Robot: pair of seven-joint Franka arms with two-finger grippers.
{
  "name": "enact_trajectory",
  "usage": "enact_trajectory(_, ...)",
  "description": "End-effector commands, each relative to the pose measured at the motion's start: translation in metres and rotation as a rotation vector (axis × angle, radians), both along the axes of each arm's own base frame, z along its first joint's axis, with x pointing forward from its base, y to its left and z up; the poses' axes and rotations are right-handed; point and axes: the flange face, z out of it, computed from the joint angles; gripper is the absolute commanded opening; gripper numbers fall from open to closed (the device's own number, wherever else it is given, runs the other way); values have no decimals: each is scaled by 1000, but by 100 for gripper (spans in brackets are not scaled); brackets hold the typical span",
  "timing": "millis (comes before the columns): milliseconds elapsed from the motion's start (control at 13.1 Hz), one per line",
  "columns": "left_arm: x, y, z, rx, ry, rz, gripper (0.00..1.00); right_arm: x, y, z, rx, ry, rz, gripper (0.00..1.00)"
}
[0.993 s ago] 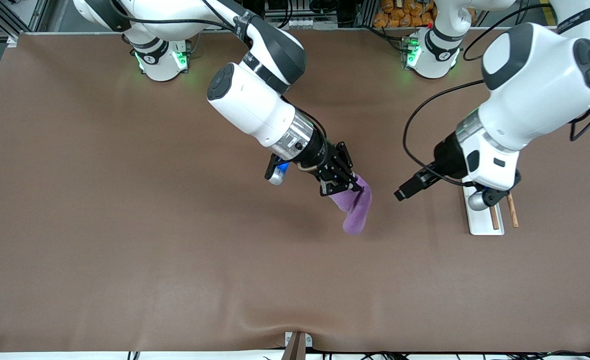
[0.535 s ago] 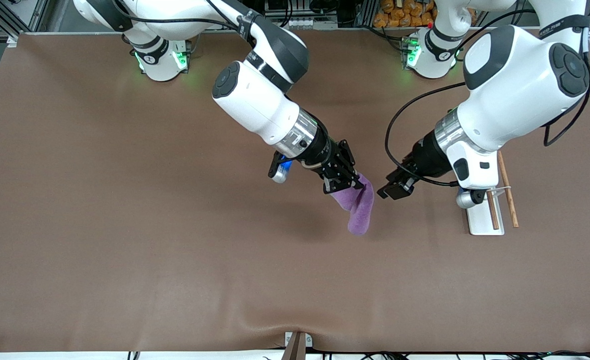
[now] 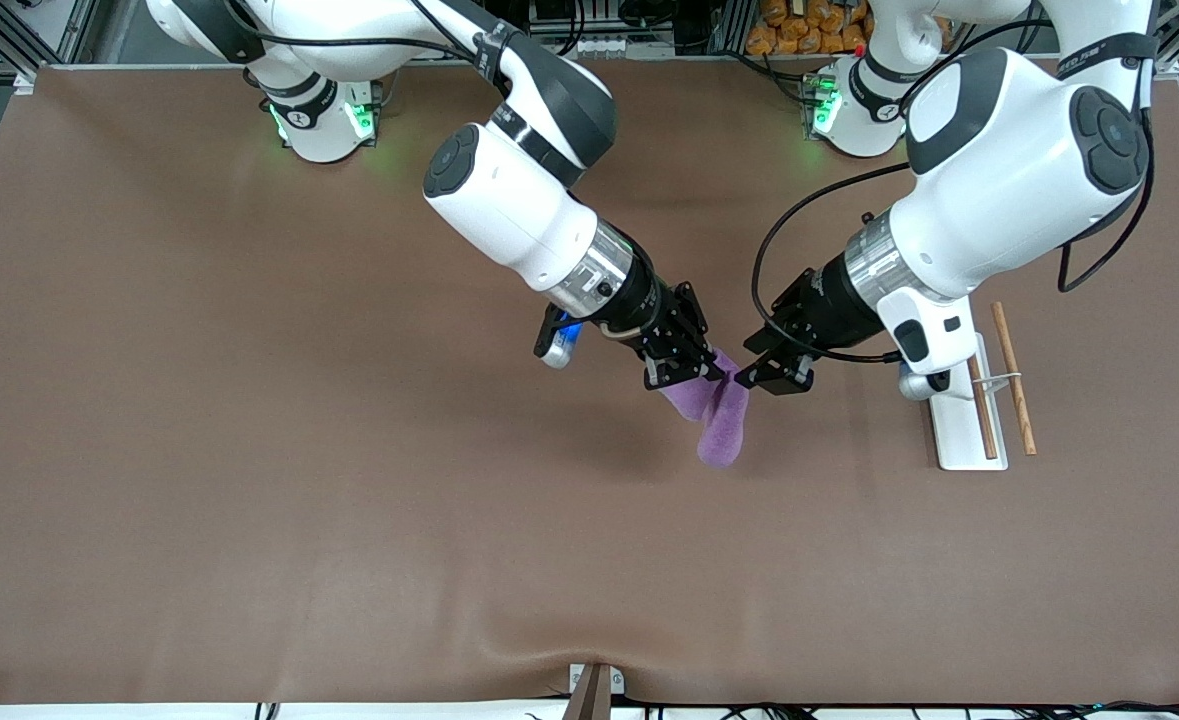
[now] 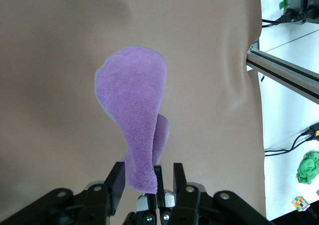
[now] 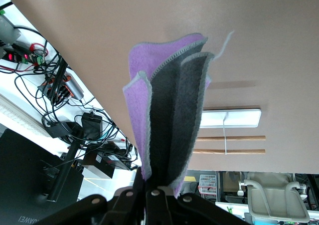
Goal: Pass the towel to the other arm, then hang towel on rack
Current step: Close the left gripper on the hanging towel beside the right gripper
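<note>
- The left gripper (image 3: 755, 375) has swung in from over the rack (image 3: 961, 428) and now meets the towel (image 3: 721, 425); its half-closed fingers (image 4: 115, 185) straddle the cloth.
- The right gripper (image 3: 694, 375) stays clamped on the towel, hanging above the surface (image 3: 249, 450).
- Handover looks imminent.

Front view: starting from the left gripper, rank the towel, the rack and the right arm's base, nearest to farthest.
1. The towel: hanging from the right gripper, right at the left gripper.
2. The rack: on the table toward the left arm's end.
3. The right arm's base: at the table's edge by the robots, farthest.
</note>
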Motion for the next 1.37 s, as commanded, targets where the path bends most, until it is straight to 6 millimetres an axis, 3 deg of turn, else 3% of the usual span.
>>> enact_trajectory(0, 5, -5, -8, -14, 33, 28, 42, -1, 3, 1, -3, -2, -13, 0)
enact_trajectory(535, 9, -9, -24, -8, 63, 40, 35, -2, 3, 1, -6, -3, -12, 0)
enact_trajectory(687, 7, -13, -25, -8, 68, 43, 25, -1, 2, 1, -7, -4, -12, 0)
enact_trajectory(840, 7, -13, -25, -8, 68, 43, 23, -1, 2, 1, -7, -4, -13, 0)
enact_trajectory(993, 6, -14, -24, -8, 66, 40, 1, -1, 2, 1, -7, -4, -12, 0)
enact_trajectory(1298, 7, -12, -22, -1, 51, 24, 0, 0, 1, 1, -7, -4, -14, 0)
